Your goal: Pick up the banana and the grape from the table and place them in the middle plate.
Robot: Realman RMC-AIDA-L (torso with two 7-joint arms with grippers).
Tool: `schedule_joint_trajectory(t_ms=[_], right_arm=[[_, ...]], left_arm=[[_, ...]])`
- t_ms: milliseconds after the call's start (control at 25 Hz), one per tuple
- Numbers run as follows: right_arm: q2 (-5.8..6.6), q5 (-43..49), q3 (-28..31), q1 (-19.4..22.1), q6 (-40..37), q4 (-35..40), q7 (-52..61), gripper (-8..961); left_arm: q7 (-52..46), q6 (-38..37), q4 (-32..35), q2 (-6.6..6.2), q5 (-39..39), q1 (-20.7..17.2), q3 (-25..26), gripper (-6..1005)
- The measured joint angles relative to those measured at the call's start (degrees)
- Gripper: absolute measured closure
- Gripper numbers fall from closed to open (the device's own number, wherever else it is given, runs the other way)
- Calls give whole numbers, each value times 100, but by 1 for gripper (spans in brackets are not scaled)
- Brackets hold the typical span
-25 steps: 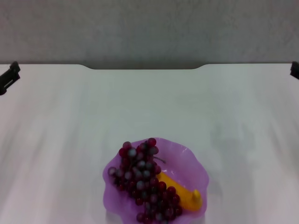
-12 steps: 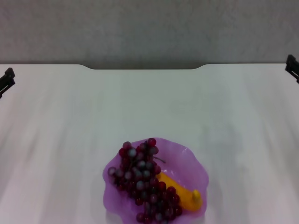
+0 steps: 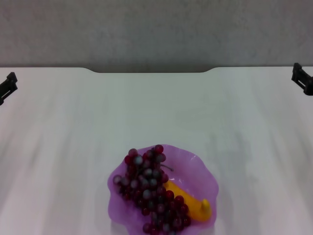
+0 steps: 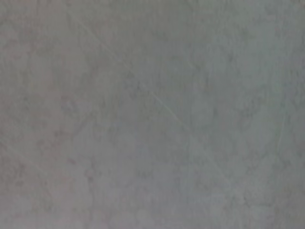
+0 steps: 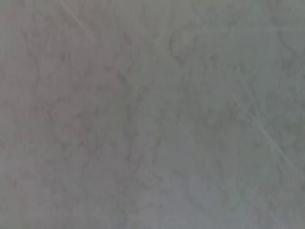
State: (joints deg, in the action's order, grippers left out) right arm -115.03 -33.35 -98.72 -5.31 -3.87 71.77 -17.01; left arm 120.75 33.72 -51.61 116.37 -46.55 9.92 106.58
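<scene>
Both fruits sit in the translucent purple wavy-rimmed plate [image 3: 195,164] at the near middle of the plain white table [image 3: 73,147]. The long bunch of dark red-purple grapes [image 3: 151,188] lies across the smooth curved yellow banana [image 3: 193,205], touching it. Left hand [image 3: 7,86] and right hand [image 3: 303,78] are at the far side edges, well apart from the plate; you cannot tell their finger state. Placement looks done: park both arms wide and keep clear of the rim.
</scene>
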Motion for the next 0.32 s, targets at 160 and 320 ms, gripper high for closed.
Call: schedule_joint_trajectory(t_ms=[160, 320], right_arm=[[7, 4, -24, -85, 16, -84, -37, 168], [7, 12, -81, -117, 19, -87, -74, 168]], left_arm=[[-1, 2, -11, -1, 1, 1, -3, 119], [-14, 3, -13, 1, 4, 2, -6, 119]])
